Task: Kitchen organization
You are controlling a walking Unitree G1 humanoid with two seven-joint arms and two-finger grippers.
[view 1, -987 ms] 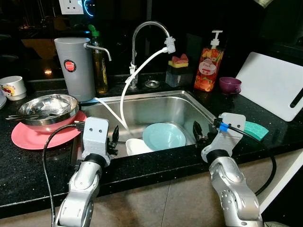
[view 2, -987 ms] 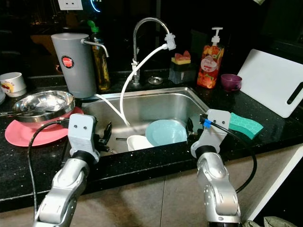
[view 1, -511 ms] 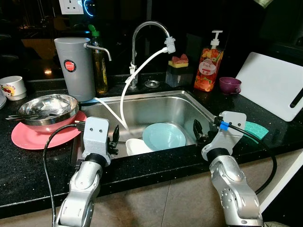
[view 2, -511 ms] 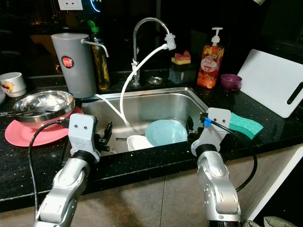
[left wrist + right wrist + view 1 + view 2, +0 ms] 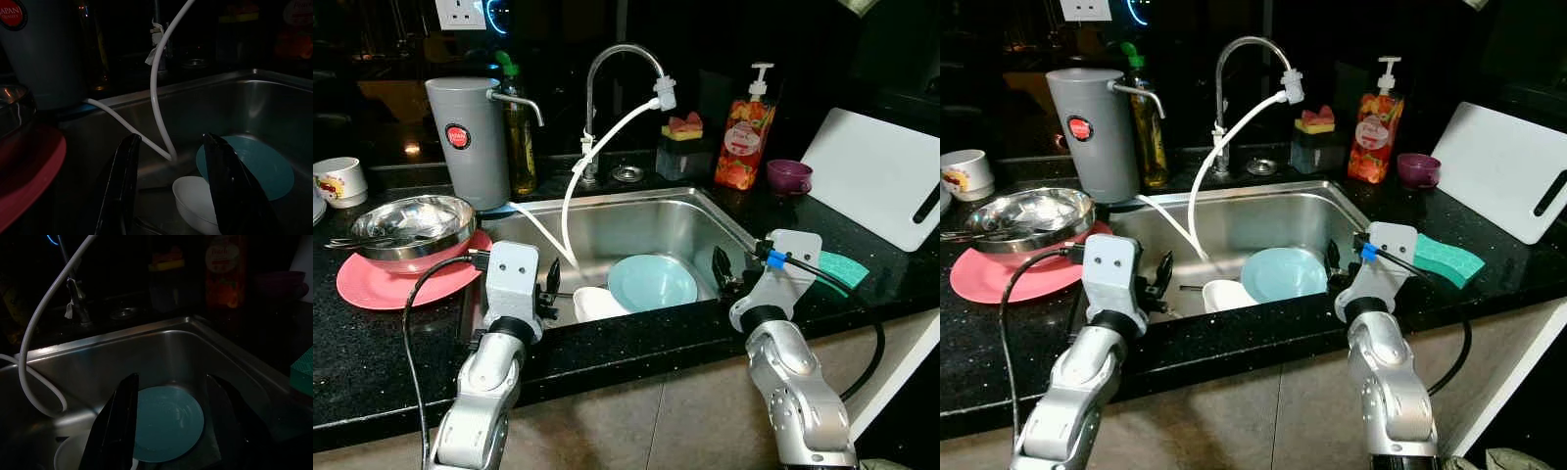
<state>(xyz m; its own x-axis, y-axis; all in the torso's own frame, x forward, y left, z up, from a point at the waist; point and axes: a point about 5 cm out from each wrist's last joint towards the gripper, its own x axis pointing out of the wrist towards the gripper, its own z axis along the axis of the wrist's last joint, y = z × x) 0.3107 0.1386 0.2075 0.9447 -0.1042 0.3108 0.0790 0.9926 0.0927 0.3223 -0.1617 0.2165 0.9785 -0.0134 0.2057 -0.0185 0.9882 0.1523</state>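
While both grippers gape, right gripper [image 5: 171, 426] frames the blue plate [image 5: 168, 423].

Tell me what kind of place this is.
A home kitchen, by the look of it: a steel sink with a tap, a soap bottle and dishes on a dark counter.

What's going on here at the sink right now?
The robot stands at a steel sink with both arms held over its front edge. The left gripper and the right gripper are both open and hold nothing. In the sink lie a light blue plate and a white bowl, with a white hose hanging down from the tap. A metal bowl sits on a pink plate on the counter to the left.
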